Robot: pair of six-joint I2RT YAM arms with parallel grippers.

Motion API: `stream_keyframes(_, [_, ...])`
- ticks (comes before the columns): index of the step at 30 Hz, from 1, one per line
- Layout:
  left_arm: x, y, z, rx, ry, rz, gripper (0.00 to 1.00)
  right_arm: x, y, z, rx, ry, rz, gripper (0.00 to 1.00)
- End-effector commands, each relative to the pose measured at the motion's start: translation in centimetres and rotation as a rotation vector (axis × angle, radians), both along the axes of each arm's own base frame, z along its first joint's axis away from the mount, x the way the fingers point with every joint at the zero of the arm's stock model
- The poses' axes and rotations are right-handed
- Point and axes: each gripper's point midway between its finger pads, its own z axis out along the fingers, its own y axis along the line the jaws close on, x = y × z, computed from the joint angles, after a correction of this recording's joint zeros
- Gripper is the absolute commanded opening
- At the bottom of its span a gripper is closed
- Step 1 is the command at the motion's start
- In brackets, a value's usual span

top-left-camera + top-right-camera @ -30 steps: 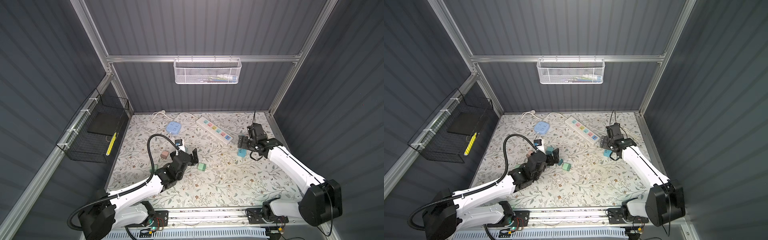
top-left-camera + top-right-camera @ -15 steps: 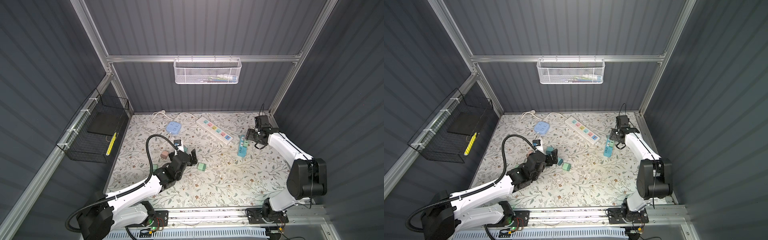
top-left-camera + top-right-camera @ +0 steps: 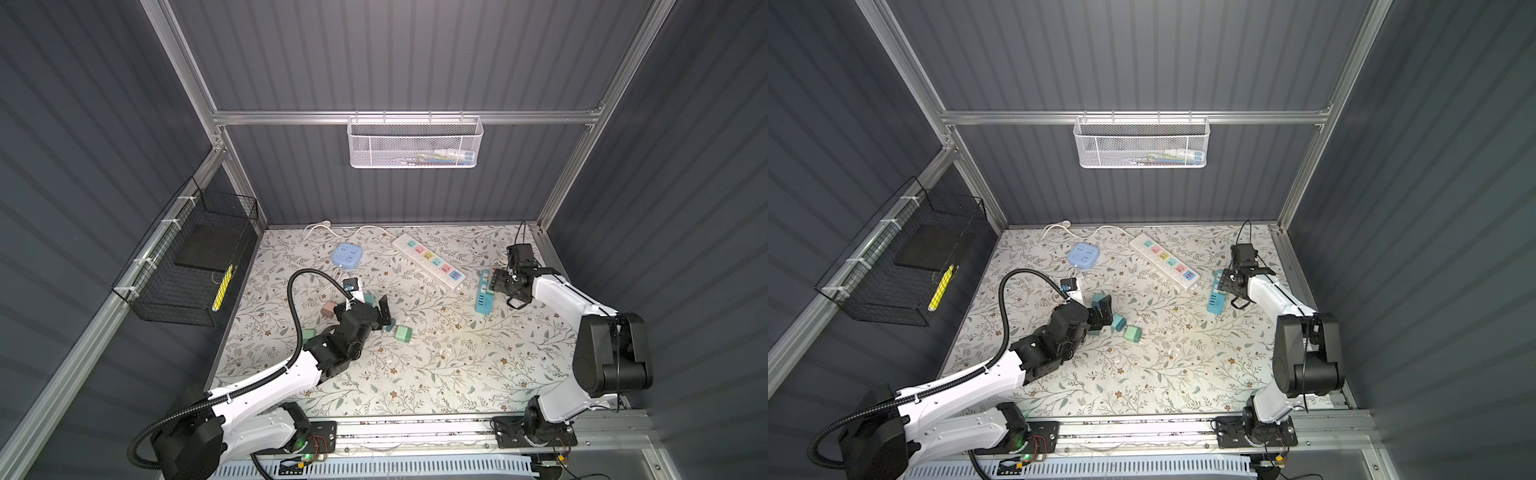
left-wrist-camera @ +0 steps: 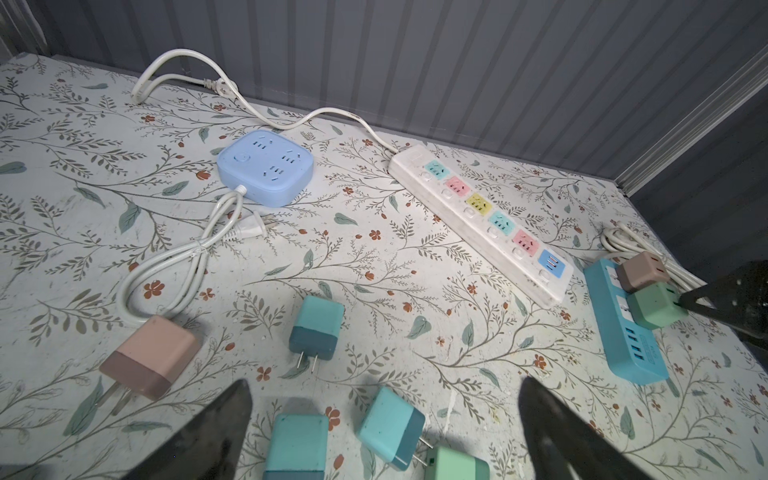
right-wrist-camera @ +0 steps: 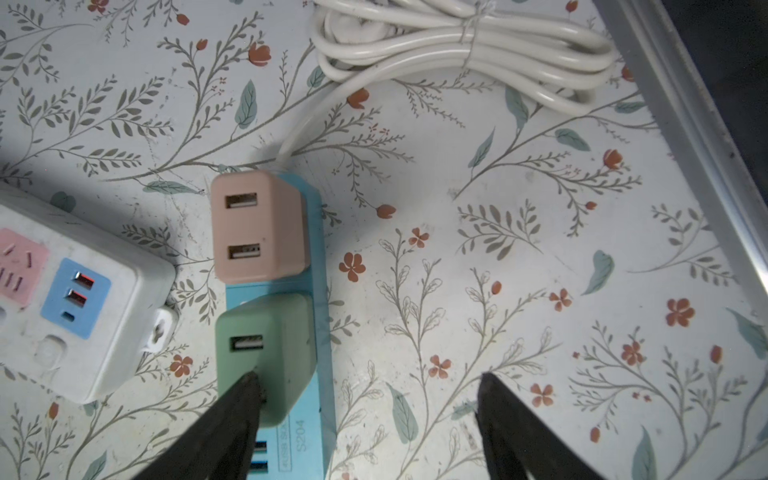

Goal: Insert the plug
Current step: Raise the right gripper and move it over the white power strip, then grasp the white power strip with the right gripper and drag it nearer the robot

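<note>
A blue power strip (image 5: 320,415) lies at the right of the mat in both top views (image 3: 484,297) (image 3: 1216,297). A pink plug (image 5: 253,226) and a green plug (image 5: 274,336) sit in its sockets. My right gripper (image 5: 368,378) hangs over the strip, open, with one fingertip (image 5: 249,380) touching the green plug's top and the other over bare mat. My left gripper (image 4: 384,386) is open above loose plugs: three teal ones (image 4: 318,328) (image 4: 297,444) (image 4: 390,426), a green one (image 4: 457,465) and a pink one (image 4: 151,357).
A white power strip (image 3: 432,262) with coloured sockets lies diagonally at the back, its end close to the blue strip. A square light-blue socket block (image 3: 347,255) sits at the back left with its cord. A coiled white cable (image 5: 457,41) lies by the right frame rail (image 5: 685,124).
My right arm folded back, its elbow rising, while the gripper stayed by the blue strip and its jaws narrowed a little. The left arm barely moved.
</note>
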Motion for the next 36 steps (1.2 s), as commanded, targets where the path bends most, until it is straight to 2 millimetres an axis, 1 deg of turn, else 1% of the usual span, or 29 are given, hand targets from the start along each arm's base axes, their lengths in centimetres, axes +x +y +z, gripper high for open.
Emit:
stream_keyframes(1, [0.1,0.5,0.9,-0.014,-0.015,0.025,1.0,-0.5,0.3,1.3,0.025,-0.013,0.019,0.81])
stream_keyframes(3, [0.2,0.7,1.2,-0.001,-0.018,0.028,1.0,0.1,1.9,3.4,0.06,-0.058,0.089,0.83])
stream_keyframes(5, [0.2,1.3,1.7,0.024,-0.019,0.049,1.0,0.7,4.9,5.5,0.083,-0.094,0.229,0.87])
stream_keyframes(6, [0.0,2.0,1.9,0.038,-0.011,0.077,1.0,0.6,6.4,6.2,0.083,-0.1,0.293,0.89])
stream_keyframes(7, [-0.3,3.1,2.0,0.05,0.0,0.116,1.0,0.6,7.9,6.7,0.068,-0.099,0.358,0.91])
stream_keyframes(8, [-0.7,4.1,2.1,0.052,0.001,0.147,1.0,0.8,9.0,6.8,0.037,-0.098,0.399,0.93])
stream_keyframes(10, [-1.6,5.7,1.9,0.045,0.002,0.181,1.0,1.8,10.5,6.9,-0.01,-0.103,0.447,0.96])
stream_keyframes(13, [-2.7,7.6,1.7,0.017,-0.002,0.225,1.0,4.1,12.4,6.4,0.006,-0.092,0.484,0.99])
stream_keyframes(16, [-3.2,8.5,1.4,0.008,0.01,0.256,1.0,5.9,14.0,5.5,0.044,-0.055,0.529,0.99])
stream_keyframes(19, [-3.5,9.4,0.3,0.026,0.049,0.306,1.0,7.2,14.7,3.8,0.057,-0.007,0.541,0.99])
stream_keyframes(21, [-3.5,9.1,-0.3,0.036,0.069,0.293,1.0,8.3,15.1,3.0,0.056,0.007,0.543,0.99])
stream_keyframes(23, [-3.3,8.6,-0.7,0.044,0.086,0.284,1.0,9.1,16.0,2.4,0.097,0.019,0.574,0.99])
stream_keyframes(25, [-2.9,8.0,-1.0,0.058,0.11,0.28,1.0,10.1,16.3,1.7,0.113,0.023,0.568,0.99])
stream_keyframes(27, [-2.5,7.3,-0.9,0.081,0.13,0.267,1.0,11.2,16.1,0.9,0.114,0.037,0.54,0.99])
stream_keyframes(30, [-1.8,6.5,-0.6,0.121,0.143,0.256,1.0,12.6,16.2,-0.5,0.121,0.062,0.532,0.99])
stream_keyframes(32, [-1.3,6.0,-0.3,0.128,0.143,0.254,1.0,13.5,16.4,-1.0,0.119,0.069,0.538,0.99])
stream_keyframes(34, [-0.9,5.4,0.0,0.122,0.134,0.234,1.0,14.0,17.0,-1.7,0.142,0.087,0.554,0.99])
stream_keyframes(36, [-0.5,5.1,0.0,0.114,0.13,0.224,1.0,13.8,18.0,-2.5,0.204,0.12,0.584,0.99])
